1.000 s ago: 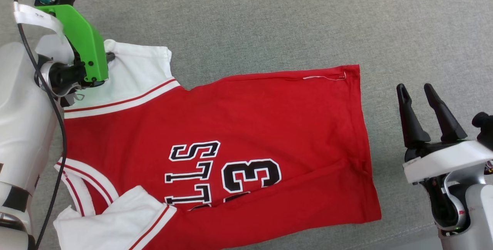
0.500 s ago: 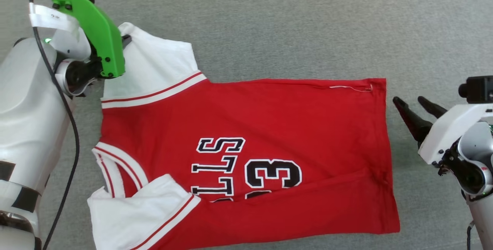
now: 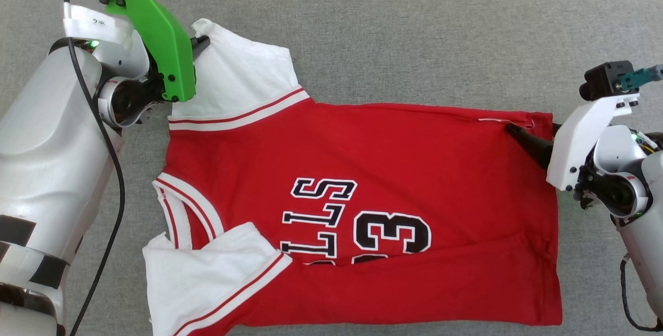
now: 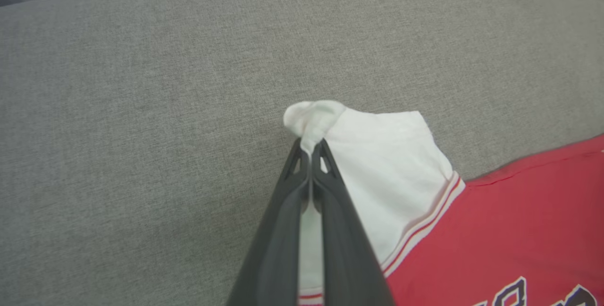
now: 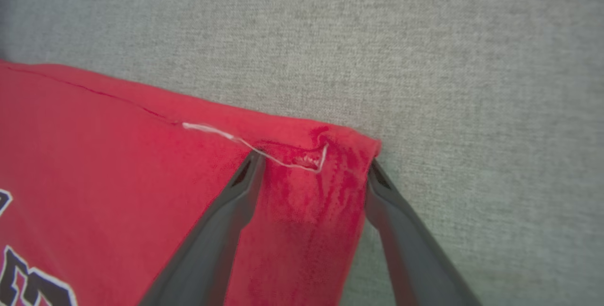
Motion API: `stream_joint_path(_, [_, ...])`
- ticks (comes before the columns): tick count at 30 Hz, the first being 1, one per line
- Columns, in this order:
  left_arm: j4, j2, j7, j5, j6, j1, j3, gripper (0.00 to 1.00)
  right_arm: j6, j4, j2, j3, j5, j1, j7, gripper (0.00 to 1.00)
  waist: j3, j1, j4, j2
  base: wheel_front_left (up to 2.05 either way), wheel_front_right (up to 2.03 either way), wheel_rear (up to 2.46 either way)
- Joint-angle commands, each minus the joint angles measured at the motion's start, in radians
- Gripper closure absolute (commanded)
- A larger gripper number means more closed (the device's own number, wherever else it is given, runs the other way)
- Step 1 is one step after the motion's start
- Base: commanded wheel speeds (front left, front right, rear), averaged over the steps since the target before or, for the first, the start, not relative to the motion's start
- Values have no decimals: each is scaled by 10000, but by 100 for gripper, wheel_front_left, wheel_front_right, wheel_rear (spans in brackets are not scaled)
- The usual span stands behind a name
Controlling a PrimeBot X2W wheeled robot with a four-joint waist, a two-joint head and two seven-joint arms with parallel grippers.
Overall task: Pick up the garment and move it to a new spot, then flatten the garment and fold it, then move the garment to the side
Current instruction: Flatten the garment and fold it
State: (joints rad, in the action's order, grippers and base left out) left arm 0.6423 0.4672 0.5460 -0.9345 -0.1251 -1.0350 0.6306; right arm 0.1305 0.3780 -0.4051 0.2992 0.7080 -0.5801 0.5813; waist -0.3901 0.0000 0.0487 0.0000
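Bright, even, diffuse light fills all views, leaving only thin soft shadows at the edges of the shirt (image 3: 362, 170) on the grey worktop (image 3: 414, 25). The head view is sharp. Both wrist views are softer, the left tool (image 4: 310, 148) and right tool (image 5: 314, 162) blurring toward the bottom edge, and the right wrist view darkens at its top-left corner.

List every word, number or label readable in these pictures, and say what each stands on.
"LLS": black, white-edged letters lying sideways on the garment, on its red front; a fold hides the rest of the word.
"3": same style, beside those letters; a second digit is mostly under the fold.
White tag on the left arm: dark marks too small to read.
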Motion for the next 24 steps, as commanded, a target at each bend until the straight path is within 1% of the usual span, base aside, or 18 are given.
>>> stream_joint_path(1, [-53, -23, -65, -152, -45, 143, 27, 100, 2, 351, 47, 284, 130, -79, 102, 0, -53, 0, -71, 0, 0, 0, 0])
stream_joint_path(5, [-93, 15, -66, -278, -49, 208, 84, 100, 2, 1206, 110, 875, 481, -184, 514, 0, -63, 0, -103, 0, 0, 0, 0])
stream_joint_path(6, [-94, 28, -67, -311, -50, 230, 102, 100, 2, 1434, 130, 993, 589, -214, 710, 19, -56, 0, -104, 0, 0, 0, 0])
stream_joint_path(7, [-93, 35, -66, -340, -51, 247, 117, 100, 2, 1539, 147, 1088, 686, -255, 807, 58, -48, 0, -106, 0, 0, 0, 0])
stream_joint_path(8, [-91, 41, -69, -374, -51, 269, 135, 100, 2, 1615, 161, 1172, 801, -313, 831, 100, -33, 0, -109, 0, 0, 0, 0])
stream_joint_path(12, [-122, 78, -171, -501, -53, 371, 218, 100, 2, 1636, -9, 1257, 1050, -632, 474, 100, 104, 0, -129, 0, 0, 0, 0])
stream_joint_path(17, [-253, 223, -643, -637, -54, 631, 268, 100, 2, 1338, -370, 1070, 1230, -873, -241, 100, 504, 0, -215, 0, 0, 0, 0])
stream_joint_path(21, [-441, 383, -1204, -811, -54, 1029, 226, 100, 2, 1009, -648, 994, 1276, -677, -571, 100, 913, 0, -308, 0, 0, 0, 0])
stream_joint_path(24, [-678, 517, -1692, -1041, -54, 1514, 117, 100, 2, 764, -768, 938, 1300, -255, -805, 100, 1272, 0, -409, 0, 0, 0, 0])
